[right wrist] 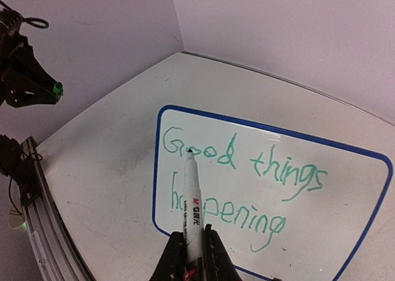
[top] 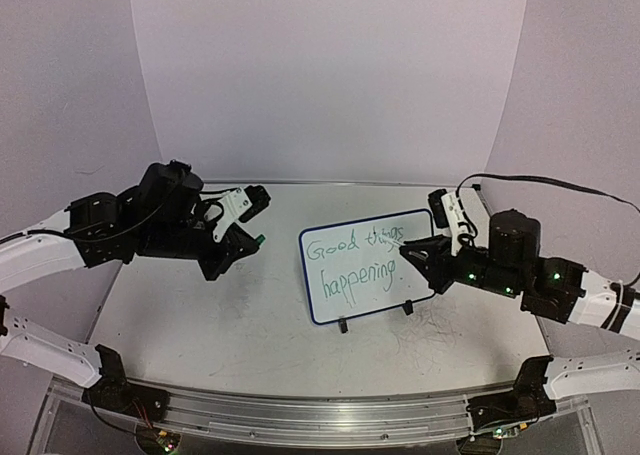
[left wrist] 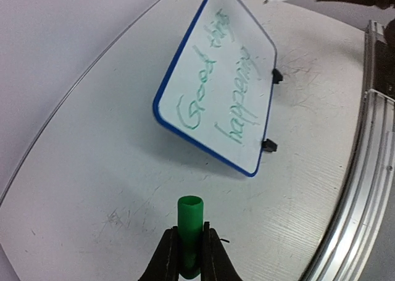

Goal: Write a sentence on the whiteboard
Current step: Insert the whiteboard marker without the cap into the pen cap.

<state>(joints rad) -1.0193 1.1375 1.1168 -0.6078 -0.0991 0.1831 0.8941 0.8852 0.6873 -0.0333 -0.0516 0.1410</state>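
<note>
Clamping white marker pen (right wrist: 194, 201) tight in right jaws, green plastic cap (left wrist: 189, 222) in left jaws. Could smear green handwritten sentence (right wrist: 281, 168) or topple propped blue-framed whiteboard (right wrist: 333, 219) by pressing hard.

Small whiteboard (right wrist: 345, 219), blue frame, rounded corners, propped tilted on two black clip feet, just ahead of the right fingers (right wrist: 216, 256), well apart from the left fingers (left wrist: 165, 256). Green handwritten sentence (right wrist: 284, 170), "Good things happening", two lines.

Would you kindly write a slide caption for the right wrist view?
Right end effector aims a marker at the whiteboard, whose green sentence reads "Good things happening".
</note>
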